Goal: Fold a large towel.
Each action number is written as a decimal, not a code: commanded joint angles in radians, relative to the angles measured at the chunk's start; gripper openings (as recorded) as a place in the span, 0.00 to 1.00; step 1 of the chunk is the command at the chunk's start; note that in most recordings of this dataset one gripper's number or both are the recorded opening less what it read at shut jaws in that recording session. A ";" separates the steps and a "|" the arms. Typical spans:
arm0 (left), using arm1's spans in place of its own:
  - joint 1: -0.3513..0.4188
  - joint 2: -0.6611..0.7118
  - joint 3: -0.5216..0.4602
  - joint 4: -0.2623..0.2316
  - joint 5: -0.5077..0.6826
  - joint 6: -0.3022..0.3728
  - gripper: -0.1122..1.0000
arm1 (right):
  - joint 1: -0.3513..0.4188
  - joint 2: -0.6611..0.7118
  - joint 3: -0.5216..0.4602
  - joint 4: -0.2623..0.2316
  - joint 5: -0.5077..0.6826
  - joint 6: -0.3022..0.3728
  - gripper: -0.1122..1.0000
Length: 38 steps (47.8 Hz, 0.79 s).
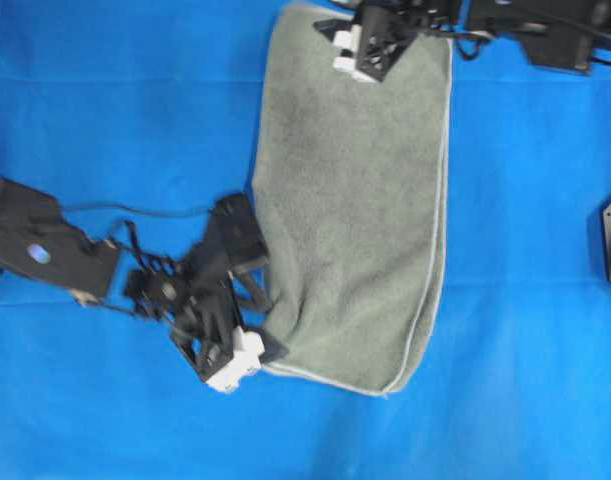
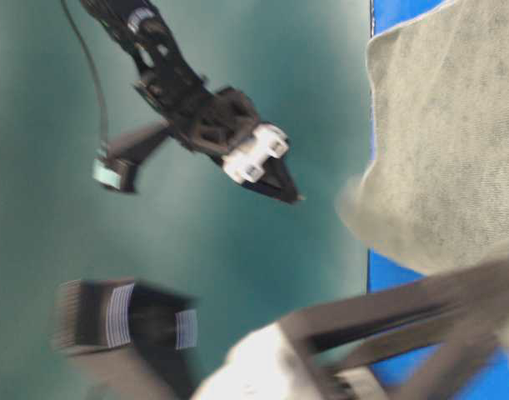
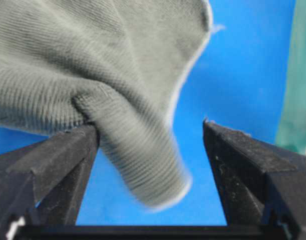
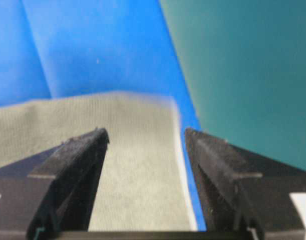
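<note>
Grey-green terry towel (image 1: 355, 210), folded into a long upright band with a thin pale hem down its right edge and around the lower right corner, lying on the bright blue sheet (image 1: 105, 110). Surface nubbly, soft, slightly rumpled near the lower left corner. Left gripper (image 1: 253, 322) at that lower left corner, jaws spread wide, a loose tongue of cloth drooping between them against one finger (image 3: 57, 160). Right gripper (image 1: 337, 35) over the towel's top edge, jaws likewise spread, nothing pinched

Towel (image 1: 355, 210) on table sheet (image 1: 105, 100)
</note>
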 commanded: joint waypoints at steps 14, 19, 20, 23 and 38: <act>0.238 -0.287 0.058 0.005 0.038 0.327 0.79 | 0.052 -0.479 0.284 0.038 -0.023 0.023 0.68; 0.344 -0.322 0.097 0.005 -0.014 0.437 0.79 | 0.052 -0.611 0.382 0.071 -0.025 0.055 0.67; 0.365 -0.328 0.103 0.005 -0.026 0.460 0.79 | 0.052 -0.632 0.399 0.075 -0.025 0.061 0.67; 0.436 -0.342 0.124 0.005 -0.084 0.537 0.79 | 0.051 -0.690 0.449 0.087 -0.028 0.084 0.67; 0.646 -0.210 0.100 0.003 -0.244 0.696 0.79 | -0.055 -0.661 0.528 0.100 -0.029 0.179 0.67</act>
